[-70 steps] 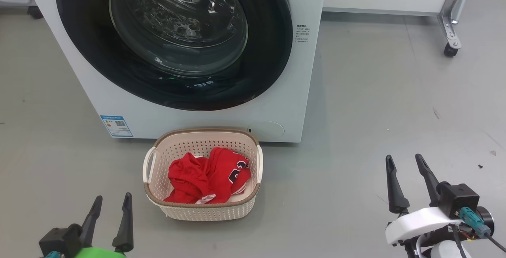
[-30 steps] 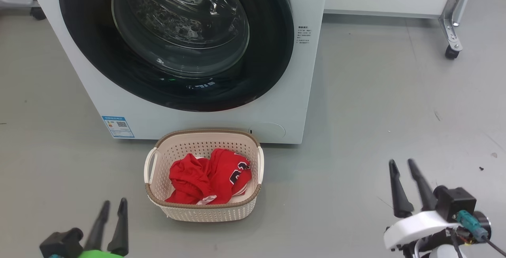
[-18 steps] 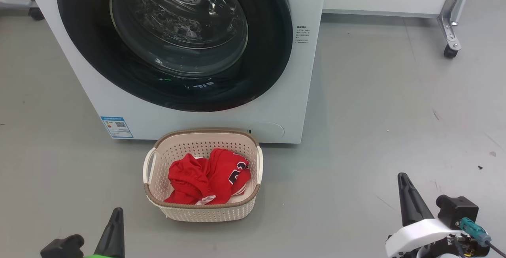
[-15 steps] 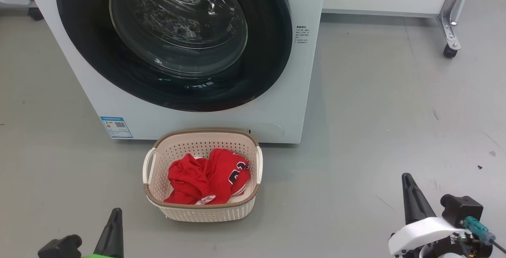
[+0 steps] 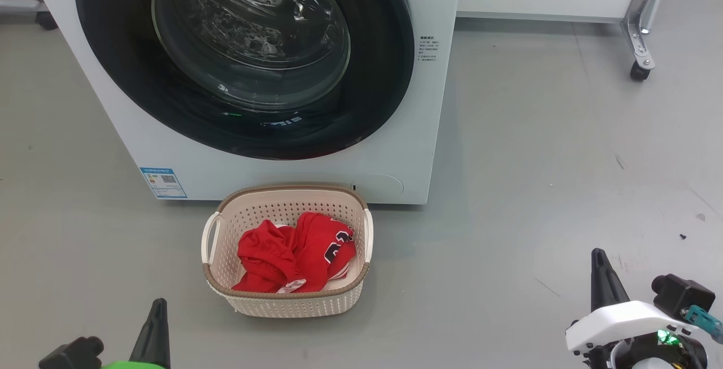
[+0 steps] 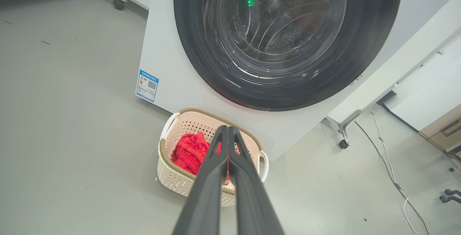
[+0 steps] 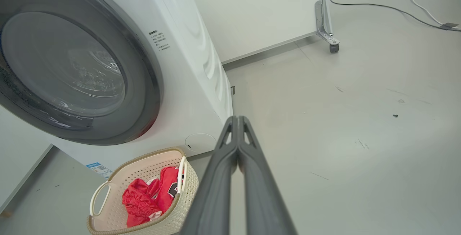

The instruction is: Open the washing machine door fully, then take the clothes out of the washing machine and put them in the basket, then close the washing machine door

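The white washing machine (image 5: 406, 148) stands at the top of the head view, its black-rimmed door (image 5: 390, 75) flush against the front. Bright red clothes (image 5: 294, 256) lie heaped in the cream basket (image 5: 282, 304) on the floor just before the machine; they also show in the basket (image 6: 169, 177) in the left wrist view and in the basket (image 7: 187, 191) in the right wrist view. My left gripper (image 5: 158, 308) sits low at the left, shut and holding nothing. My right gripper (image 5: 599, 259) sits low at the right, shut and holding nothing. Both are well short of the basket.
Grey floor lies all around. A white panel on a metal leg with a castor (image 5: 638, 69) stands at the far right behind the machine. A cable (image 6: 392, 177) trails on the floor right of the machine.
Both grippers have gone from open to shut and have drawn back lower in the head view. The basket, clothes and door have not moved.
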Motion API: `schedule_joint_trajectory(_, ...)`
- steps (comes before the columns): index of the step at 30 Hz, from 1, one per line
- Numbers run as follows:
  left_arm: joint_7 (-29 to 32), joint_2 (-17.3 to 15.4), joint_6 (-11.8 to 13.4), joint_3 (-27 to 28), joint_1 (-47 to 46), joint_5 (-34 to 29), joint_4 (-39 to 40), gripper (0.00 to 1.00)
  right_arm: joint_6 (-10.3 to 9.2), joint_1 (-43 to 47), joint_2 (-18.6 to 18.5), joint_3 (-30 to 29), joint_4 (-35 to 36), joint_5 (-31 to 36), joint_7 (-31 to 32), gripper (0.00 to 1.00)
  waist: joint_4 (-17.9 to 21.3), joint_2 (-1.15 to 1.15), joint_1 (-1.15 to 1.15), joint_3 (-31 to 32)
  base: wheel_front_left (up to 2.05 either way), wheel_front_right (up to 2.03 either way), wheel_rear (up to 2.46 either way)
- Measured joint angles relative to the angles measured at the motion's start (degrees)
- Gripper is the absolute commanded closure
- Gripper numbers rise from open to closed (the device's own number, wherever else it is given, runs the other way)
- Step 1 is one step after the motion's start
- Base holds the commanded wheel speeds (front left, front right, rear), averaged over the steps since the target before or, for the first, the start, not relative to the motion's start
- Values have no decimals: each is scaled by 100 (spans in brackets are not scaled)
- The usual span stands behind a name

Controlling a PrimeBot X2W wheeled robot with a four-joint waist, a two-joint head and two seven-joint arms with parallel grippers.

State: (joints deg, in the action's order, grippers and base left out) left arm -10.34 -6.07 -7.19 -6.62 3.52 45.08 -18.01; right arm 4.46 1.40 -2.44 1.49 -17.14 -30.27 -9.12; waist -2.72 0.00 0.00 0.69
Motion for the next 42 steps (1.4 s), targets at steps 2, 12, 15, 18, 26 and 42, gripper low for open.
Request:
schedule_joint_trajectory(2,29,5,0,32,-2,86,1,100,1,-7,1,-29,-1,-137,41,100,6,0,0,-2,0,0,0)
schedule_joint_trajectory(12,211,38,0,123,-24,573,15,100,18,-96,8,-132,-3,-700,230,100,35,0,0,-10,0,0,0)
schedule_joint_trajectory(15,269,69,0,154,-38,706,23,100,19,-96,10,-160,-3,-904,271,100,43,0,0,-12,0,0,0)
schedule_joint_trajectory(18,321,105,0,189,-64,831,26,100,21,-96,12,-193,-3,-1061,320,100,52,0,0,-15,0,0,0)
schedule_joint_trajectory(26,431,114,0,277,-124,1162,36,100,53,-107,14,-275,-3,-1504,435,100,72,0,0,-21,0,0,0)
schedule_joint_trajectory(42,679,151,0,448,-231,1905,68,100,98,-211,15,-428,5,-2468,693,100,115,0,0,-34,0,0,0)
